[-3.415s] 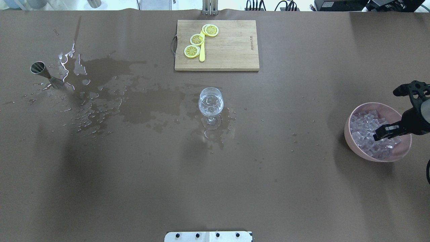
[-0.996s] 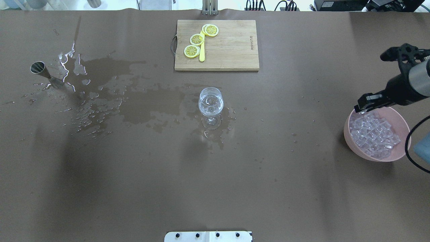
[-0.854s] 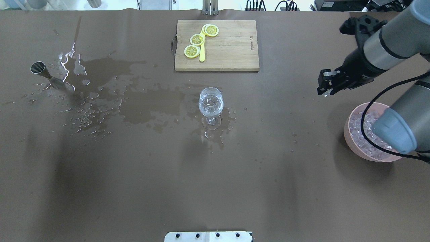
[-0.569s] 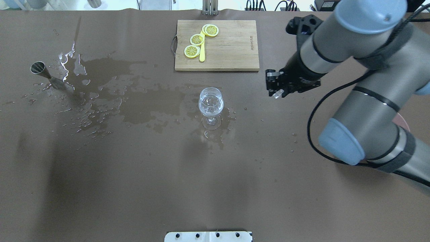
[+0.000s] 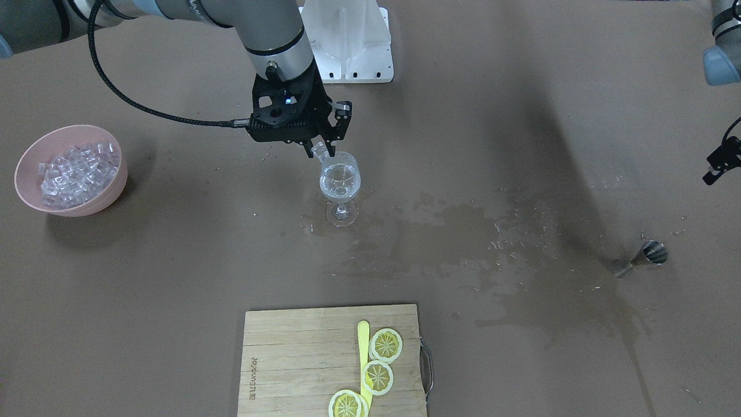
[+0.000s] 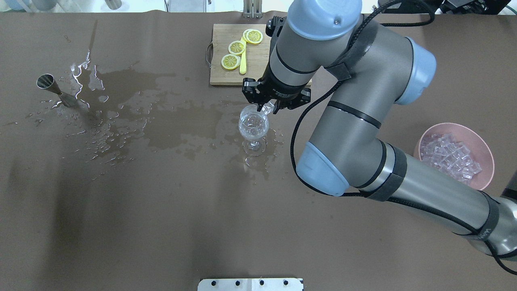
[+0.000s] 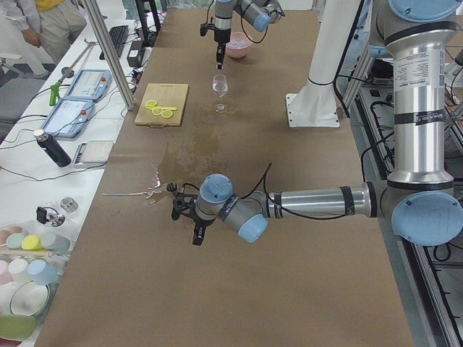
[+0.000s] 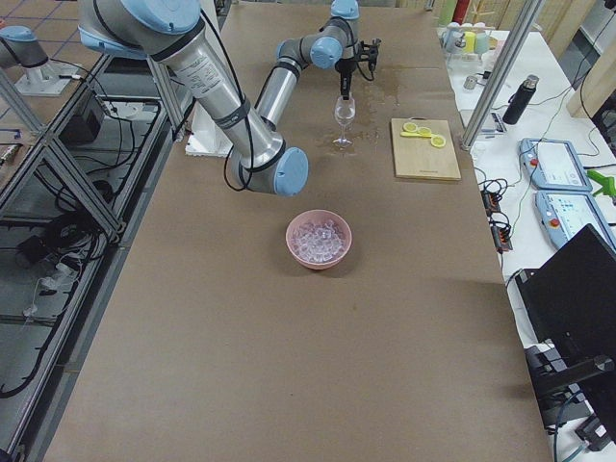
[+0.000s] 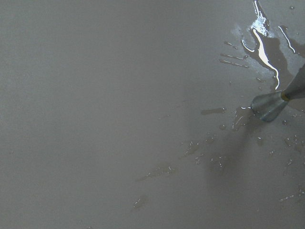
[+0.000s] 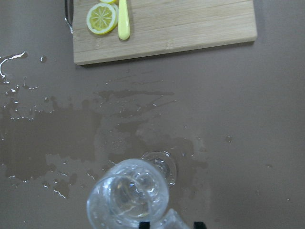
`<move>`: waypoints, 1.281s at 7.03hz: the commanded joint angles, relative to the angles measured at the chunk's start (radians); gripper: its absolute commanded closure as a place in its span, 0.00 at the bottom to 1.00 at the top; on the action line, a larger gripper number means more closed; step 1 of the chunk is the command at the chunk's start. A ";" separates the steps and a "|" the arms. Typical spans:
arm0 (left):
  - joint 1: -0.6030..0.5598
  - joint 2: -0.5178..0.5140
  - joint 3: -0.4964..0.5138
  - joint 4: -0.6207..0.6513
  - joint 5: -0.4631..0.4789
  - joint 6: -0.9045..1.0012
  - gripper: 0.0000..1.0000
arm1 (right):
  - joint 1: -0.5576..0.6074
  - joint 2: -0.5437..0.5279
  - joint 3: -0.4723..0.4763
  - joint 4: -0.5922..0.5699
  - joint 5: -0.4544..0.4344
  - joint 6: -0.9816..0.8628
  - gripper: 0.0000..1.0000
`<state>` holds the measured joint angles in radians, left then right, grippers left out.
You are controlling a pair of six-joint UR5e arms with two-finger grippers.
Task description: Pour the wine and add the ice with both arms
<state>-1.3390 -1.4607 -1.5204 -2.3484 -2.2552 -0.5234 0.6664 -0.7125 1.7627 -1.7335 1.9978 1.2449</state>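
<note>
An ice cube [image 6: 267, 108] is clamped in the right gripper [image 6: 265, 106], just above the rim of the wine glass [image 6: 253, 124], which stands directly below it with wine [image 5: 340, 180] inside. More ice [image 6: 446, 155] is held in a pink bowl [image 5: 81, 209], well apart from that gripper. The left gripper [image 5: 718, 163] is seen near a jigger [image 5: 644, 256] standing on the wet tabletop [image 6: 161, 210]. This gripper is open.

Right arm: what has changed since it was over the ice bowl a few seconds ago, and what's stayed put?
The right gripper left the pink bowl with an ice cube pinched, swept across to the table's centre, and now holds it at the wine glass rim. The wine glass, jigger, cutting board, lemon slices and wet patches stayed put.
</note>
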 commanded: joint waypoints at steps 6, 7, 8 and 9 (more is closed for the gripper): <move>-0.008 -0.006 0.006 0.003 0.014 -0.006 0.01 | -0.014 0.041 -0.048 0.003 -0.005 0.013 0.25; -0.008 -0.010 0.006 0.003 0.058 -0.010 0.01 | -0.014 0.039 -0.048 0.003 -0.007 0.013 0.08; -0.008 -0.013 0.006 0.003 0.060 -0.010 0.01 | -0.011 0.038 -0.048 0.002 -0.007 0.013 0.01; -0.008 -0.016 0.005 0.004 0.060 -0.009 0.01 | 0.019 0.031 -0.042 0.002 0.005 0.010 0.01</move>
<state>-1.3467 -1.4733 -1.5144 -2.3452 -2.2009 -0.5328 0.6610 -0.6756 1.7163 -1.7313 1.9939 1.2572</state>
